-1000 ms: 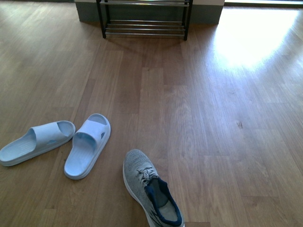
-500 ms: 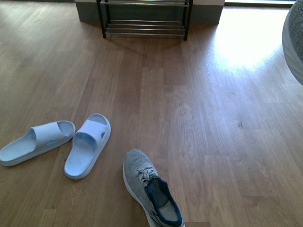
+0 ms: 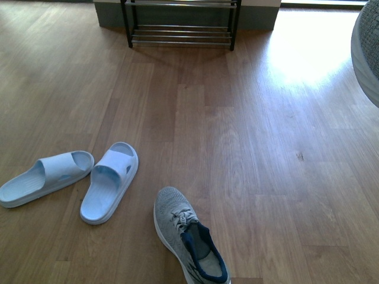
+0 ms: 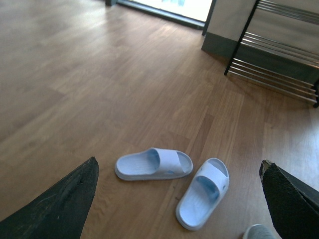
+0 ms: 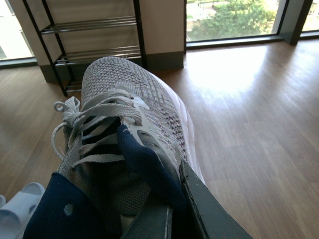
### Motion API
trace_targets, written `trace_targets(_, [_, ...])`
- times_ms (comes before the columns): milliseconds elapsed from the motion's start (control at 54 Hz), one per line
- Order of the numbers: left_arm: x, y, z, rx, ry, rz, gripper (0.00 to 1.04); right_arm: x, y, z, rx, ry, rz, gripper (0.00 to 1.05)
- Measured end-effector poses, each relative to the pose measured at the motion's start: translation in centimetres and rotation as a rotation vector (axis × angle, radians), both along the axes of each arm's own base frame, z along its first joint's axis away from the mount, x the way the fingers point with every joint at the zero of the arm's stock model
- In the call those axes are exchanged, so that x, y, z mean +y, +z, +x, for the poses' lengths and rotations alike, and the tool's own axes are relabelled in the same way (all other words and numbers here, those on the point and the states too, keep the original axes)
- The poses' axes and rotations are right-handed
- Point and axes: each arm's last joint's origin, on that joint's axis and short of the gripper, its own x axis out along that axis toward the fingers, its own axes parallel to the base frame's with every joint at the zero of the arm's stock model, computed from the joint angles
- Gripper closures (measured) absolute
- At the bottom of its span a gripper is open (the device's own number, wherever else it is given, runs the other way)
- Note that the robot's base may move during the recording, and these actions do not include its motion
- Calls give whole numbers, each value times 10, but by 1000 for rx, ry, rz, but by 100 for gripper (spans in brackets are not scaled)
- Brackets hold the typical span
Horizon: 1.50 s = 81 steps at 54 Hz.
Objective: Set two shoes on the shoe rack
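While right gripper (image 5: 172, 211) grips grey sneaker (image 5: 134, 99), second sneaker (image 3: 189, 234) on floor (image 3: 266, 148).

Front view: the tall black-framed shoe rack w/ chrome bars (image 3: 180, 35) is cut by the top edge, so only its lowest tiers show. The grey knit sneaker on the floor (image 3: 188, 236) loses its heel at the btm edge. The held grey knit sneaker (image 3: 368, 53) is just a sliver at the right edge — rest out of frame.

Left wrist view: the left gripper (image 4: 178, 166) shows only two dark fingertips, bases cut off. The grey knit sneaker on the floor is a mere toe scrap at the edge.

Right wrist view: the right gripper (image 5: 174, 211) is partly buried in the held grey knit sneaker's navy collar, and the heel is cut off. One pale blue rubber slide (image 5: 17, 209) is clipped at a corner — part of the rack is hidden behind the toe.
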Motion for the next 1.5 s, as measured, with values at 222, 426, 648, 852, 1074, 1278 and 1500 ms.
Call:
trace_targets(222, [-2,13,32,30,24,-317,9,0,0,0,0,0,0,103])
trace_targets(426, [-44,5,77,177,-116,-370,9,0,0,0,0,1,0,103])
trace_targets(648, [-107,-29,116,366,-247,-352,9,0,0,0,0,1,0,103])
trace_targets(852, [-145,-67,132,535,-282,-264,9,0,0,0,0,2,0,103])
trace_targets(1074, [-181,-116,151,702,-369,-193,9,0,0,0,0,2,0,103])
trace_targets(1278, [-197,-138,157,712,-407,-236,9,0,0,0,0,1,0,103])
trace_targets(1500, [-202,-154,155,676,-436,-376,9,0,0,0,0,2,0,103])
